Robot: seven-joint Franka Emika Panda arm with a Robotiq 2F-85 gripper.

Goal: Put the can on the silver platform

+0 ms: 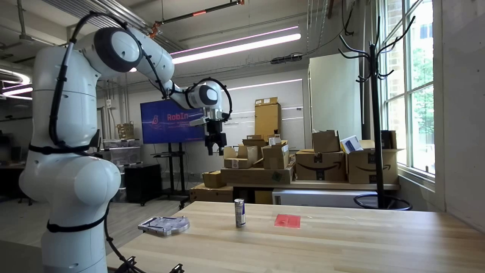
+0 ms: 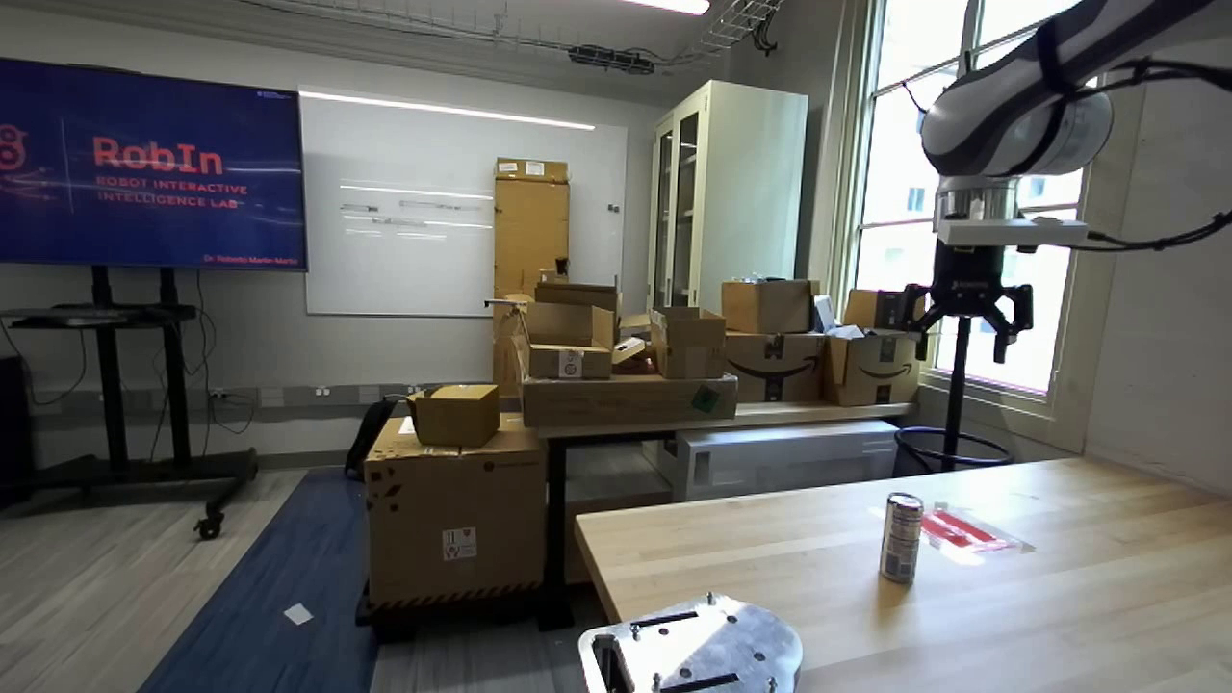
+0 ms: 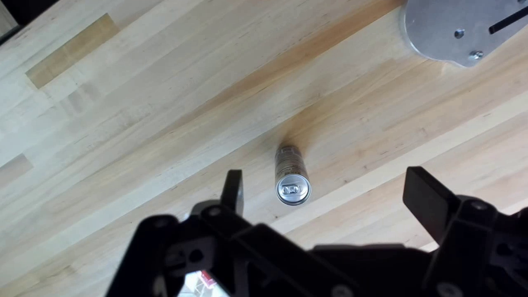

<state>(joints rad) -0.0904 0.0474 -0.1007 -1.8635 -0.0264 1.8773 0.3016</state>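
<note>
The can (image 1: 240, 213) is a slim silvery cylinder standing upright on the wooden table; it also shows in an exterior view (image 2: 901, 539). In the wrist view the can (image 3: 293, 181) is seen from above, lid towards the camera. The silver platform (image 1: 163, 225) is a low metal slab at the table's edge; its near part is cut off in an exterior view (image 2: 698, 643) and only a corner shows in the wrist view (image 3: 443, 27). My gripper (image 1: 215, 151) is open and empty, high above the table; its fingers (image 3: 328, 192) show apart in the wrist view, also in an exterior view (image 2: 965, 348).
A flat red piece (image 1: 287, 221) in clear film lies on the wooden table (image 1: 341, 246) near the can; it also shows in an exterior view (image 2: 962, 531). Cardboard boxes (image 1: 320, 165) and a black coat stand (image 1: 377, 151) stand behind the table. A window is at the side.
</note>
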